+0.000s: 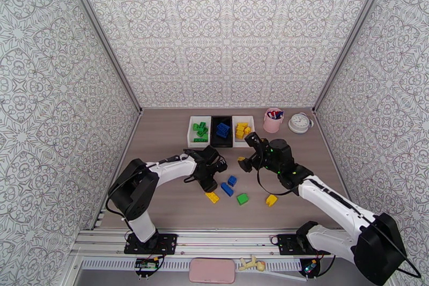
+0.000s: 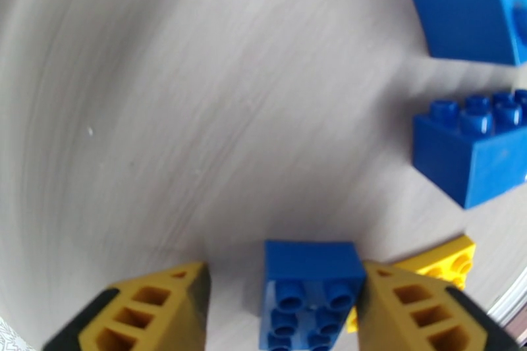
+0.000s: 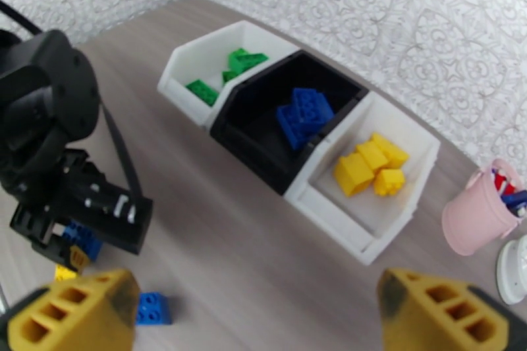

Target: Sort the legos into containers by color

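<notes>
Left gripper (image 2: pixel 283 280) hangs low over the table with its yellow-padded jaws part-way open around a small blue studded plastic brick (image 2: pixel 313 267): one finger (image 2: pixel 402 306) touches the brick's side, the other stands off it with a gap. The right gripper (image 3: pixel 257 293) is raised with its jaws spread wide and nothing between them. Grey-and-white ornamental wallpaper (image 1: pixel 225 29) covers the three walls that close in both arms. Beneath them lies a grey wood-grain tabletop (image 1: pixel 166 137), matt and bare apart from the sorting things. Ahead of the right gripper three rectangular plastic bins stand side by side and touching: a white bin (image 3: pixel 178 72) holding green bricks, a black bin (image 3: pixel 244 128) holding blue bricks, and a second white bin (image 3: pixel 369 240) holding yellow bricks. Further to that gripper's right are a pink cup of pens (image 3: pixel 471 217) and, beside it, a round white clock (image 1: pixel 300 123). Ahead of the left gripper and to one side rest two more blue bricks (image 2: pixel 474 155), apart from each other, and a yellow brick (image 2: pixel 444 260) sits just beyond the touching finger. Between the two arms, nearer their bases, a green brick (image 1: pixel 242 199) and another yellow brick (image 1: pixel 271 200) lie loose.
</notes>
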Available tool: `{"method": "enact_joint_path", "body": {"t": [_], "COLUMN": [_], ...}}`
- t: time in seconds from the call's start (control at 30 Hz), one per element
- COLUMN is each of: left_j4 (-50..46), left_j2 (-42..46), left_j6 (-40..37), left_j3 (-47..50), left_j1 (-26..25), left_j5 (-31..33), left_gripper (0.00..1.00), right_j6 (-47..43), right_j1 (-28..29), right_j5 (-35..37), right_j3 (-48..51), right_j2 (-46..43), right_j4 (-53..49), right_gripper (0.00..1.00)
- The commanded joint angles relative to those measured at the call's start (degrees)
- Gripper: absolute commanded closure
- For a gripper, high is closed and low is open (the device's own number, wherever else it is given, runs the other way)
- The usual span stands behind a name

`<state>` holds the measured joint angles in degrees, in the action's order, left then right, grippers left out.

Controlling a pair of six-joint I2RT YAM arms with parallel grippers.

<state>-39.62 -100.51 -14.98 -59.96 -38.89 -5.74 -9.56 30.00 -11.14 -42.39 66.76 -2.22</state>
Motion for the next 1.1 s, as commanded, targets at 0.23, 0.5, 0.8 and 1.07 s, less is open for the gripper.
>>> {"method": "enact_joint_path", "body": {"t": [0.23, 0.5, 0.8, 1.07], "left_j4": [1.88, 6.72, 20.40, 40.52], "left_j2": [0.56, 5.59, 11.96, 9.80], "left_j6": [0.22, 1.35, 7.56, 15.32], "left_j3": [0.59, 3.11, 5.94, 4.37], "left_j1": [1.20, 2.68, 4.85, 6.67], "left_j5": [-3.17, -4.47, -4.77, 1.44], "left_gripper": [0.57, 0.68, 0.74, 0.74], "right_j6": [-1.65, 2.06, 3.60, 4.73], "right_j1": [-0.24, -0.22, -0.20, -0.20], "right_j5": [-5.12, -7.67, -8.00, -8.55], "right_j3": [-3.20, -3.06, -3.60, -4.02], "right_j2": [2.31, 4.15, 4.96, 6.13], "right_j4": [-0.26, 2.94, 3.97, 5.25], "right_gripper": [0.01, 0.00, 0.00, 0.00]}}
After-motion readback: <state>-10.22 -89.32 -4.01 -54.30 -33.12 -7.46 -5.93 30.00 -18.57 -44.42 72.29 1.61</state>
